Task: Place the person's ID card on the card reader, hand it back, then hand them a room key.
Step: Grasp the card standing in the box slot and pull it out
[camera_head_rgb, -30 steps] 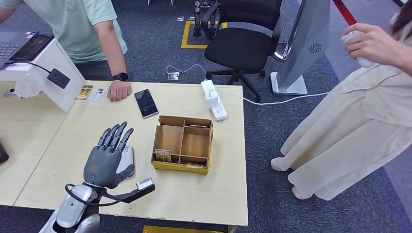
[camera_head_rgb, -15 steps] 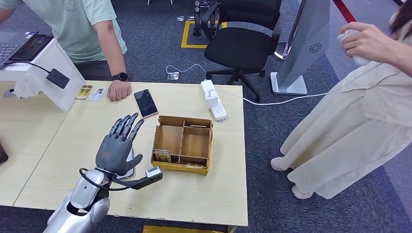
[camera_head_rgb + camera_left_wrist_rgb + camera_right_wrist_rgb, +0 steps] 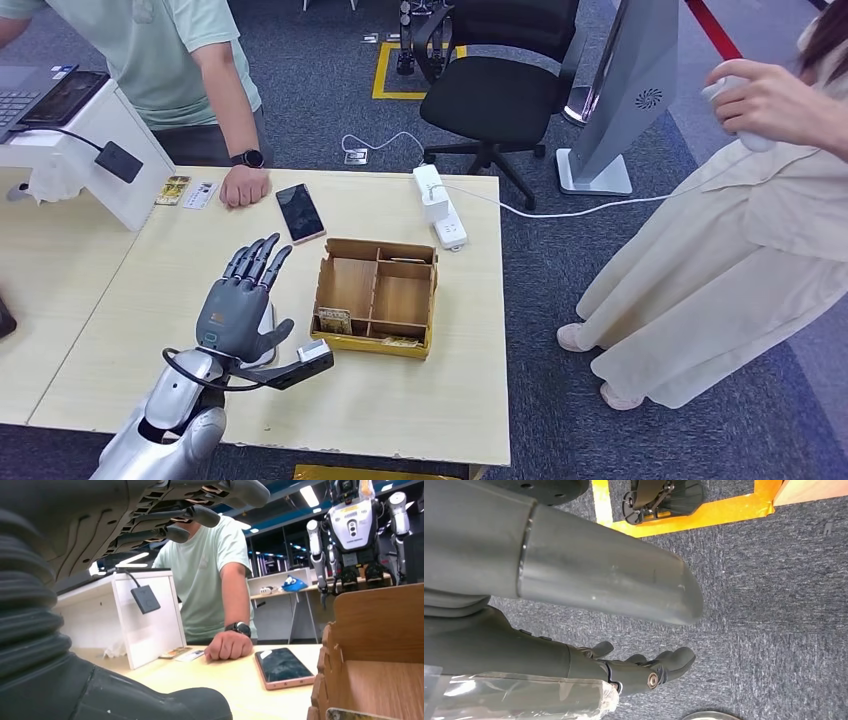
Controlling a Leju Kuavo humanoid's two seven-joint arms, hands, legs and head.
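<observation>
The tabletop [image 3: 420,400] carries everything the task needs, and the wooden tray [image 3: 376,296] near its middle serves as the landmark. Well beyond the tray, toward the person in the green shirt [image 3: 165,50], stands a white stand [image 3: 100,150] with a small black pad [image 3: 120,161] on its side, probably the card reader. That person's fist [image 3: 245,186] rests on the tabletop just beside two small cards [image 3: 187,191], one of which is likely the ID card. A phone [image 3: 300,212] lies between the fist and the tray.

Just beside the tray on the robot's left, the left robot hand [image 3: 240,300] hovers above a pale flat object, fingers spread and holding nothing. The right robot hand [image 3: 644,672] hangs over the carpet with fingers loosely curled; it grips nothing.

The risks lie mostly in the reach. The cards lie flat and thin against the tabletop, so the fingers may slide over them. The fist sits so close that a reach could bump it, and the phone could be nudged on the way. The two cards sit side by side, so the wrong one might be taken. The cards [image 3: 335,320] standing in the tray's near compartment are probably room keys.
</observation>
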